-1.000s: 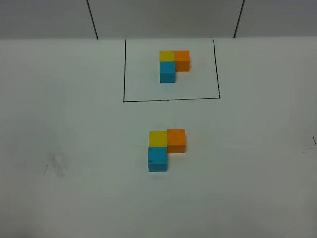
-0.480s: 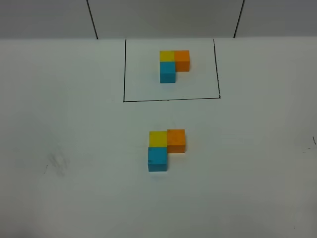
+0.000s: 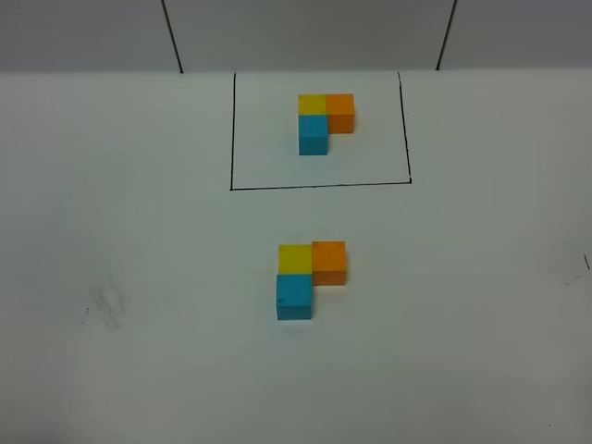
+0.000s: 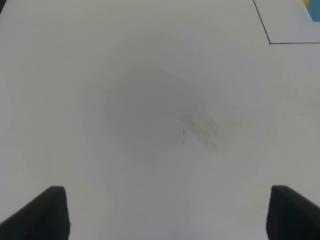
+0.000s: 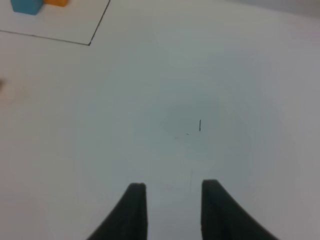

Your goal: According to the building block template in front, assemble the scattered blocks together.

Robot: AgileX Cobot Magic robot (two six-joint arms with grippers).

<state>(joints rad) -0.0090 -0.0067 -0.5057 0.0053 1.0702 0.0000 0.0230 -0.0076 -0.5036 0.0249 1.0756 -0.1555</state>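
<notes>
The left gripper hung over bare white table with its jaws spread wide apart, one dark fingertip at each lower corner of its wrist view and nothing between them. A faint grey smudge marked the table at about 8 o'clock in the high view. Off at the corner of the left wrist view ran a corner of the thin black drawn rectangle.

In the high view, the building block template sat at 12 o'clock inside the black rectangle: a yellow cube touching an orange cube at its 3 o'clock side and a cyan cube at its 6 o'clock side.

The scattered blocks lay near the centre, outside the frame and well apart from it, at its 6 o'clock side. They were pushed together in the same L: the yellow block touched the orange block at its 3 o'clock and the cyan block at its 6 o'clock. Neither gripper appeared in the high view.

The right gripper hovered over empty table with its jaws a narrow gap apart, holding nothing; a short dark tick marked the surface ahead of its fingertips
</notes>
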